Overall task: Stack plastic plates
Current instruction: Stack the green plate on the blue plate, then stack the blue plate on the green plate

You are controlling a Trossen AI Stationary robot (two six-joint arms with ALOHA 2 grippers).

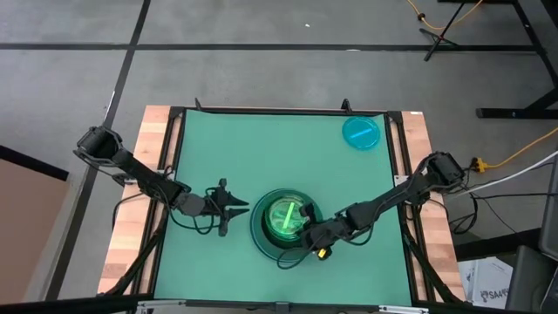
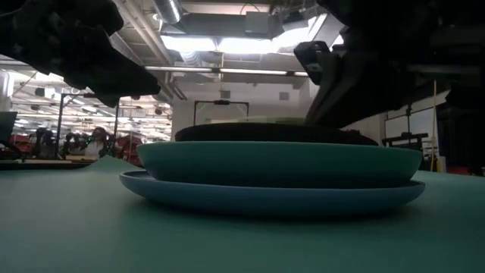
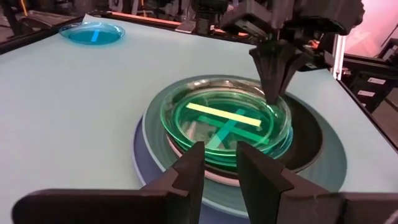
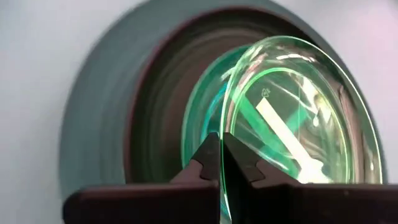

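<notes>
Right gripper point(image 4: 221, 163) pinched on the rim of the small translucent lime-green plastic plate point(image 1: 287, 216), fingers pressed together with only the thin edge between them. Plate held tilted, low over the middle of the stack point(image 2: 273, 173) at the near centre of the green table mat point(image 1: 261, 148). Beneath it, from the top down: a small translucent teal plate point(image 3: 186, 155), a black medium plate point(image 3: 308, 134), a dark-green large plate point(image 2: 280, 163), and a blue large plate point(image 2: 269, 196) at the bottom. Whether the lime-green plate already touches the pile cannot be told.

Left gripper point(image 1: 235, 208) just beside the stack on the mat, fingers spread a little, holding nothing, waiting.

Small translucent cyan plastic plate point(image 1: 361, 133) lying flat alone, well apart in the far right corner.

Step in hand, by judgement: setting down plate 5 of 6. Next move likely calls for levelling the lime-green plate, lowering until seated, releasing the pinch, then lifting straight up before reaching for the cyan one.
</notes>
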